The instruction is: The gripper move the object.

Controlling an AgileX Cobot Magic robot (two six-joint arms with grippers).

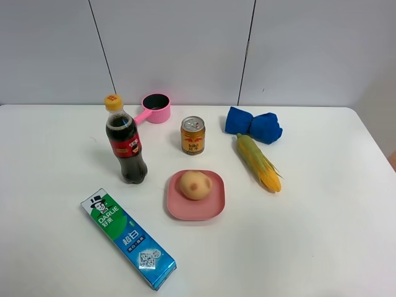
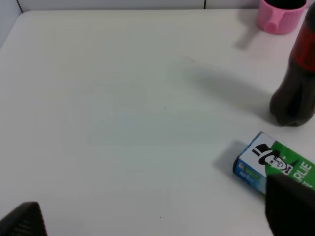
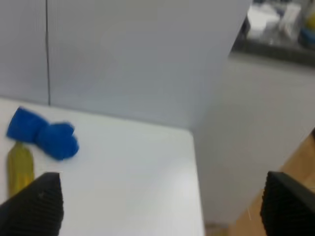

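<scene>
The tan-yellow potato (image 1: pixel 195 184) with reddish spots lies on a pink square plate (image 1: pixel 213 210) at the middle of the white table (image 1: pixel 322 235). No arm or gripper shows in the exterior high view. The left gripper (image 2: pixel 156 216) shows only as two black fingertips (image 2: pixel 22 221) far apart, open and empty, over bare table left of the cola bottle. The right gripper (image 3: pixel 162 206) is open and empty too, with its fingers (image 3: pixel 34 206) wide apart near the table's right edge. The potato shows in neither wrist view.
A cola bottle (image 1: pixel 127 145), a pink pot (image 1: pixel 156 108), a gold can (image 1: pixel 193 135), a blue cloth (image 1: pixel 253 125) and a corn cob (image 1: pixel 260 162) stand behind and beside the plate. A toothpaste box (image 1: pixel 128 238) lies at the front left.
</scene>
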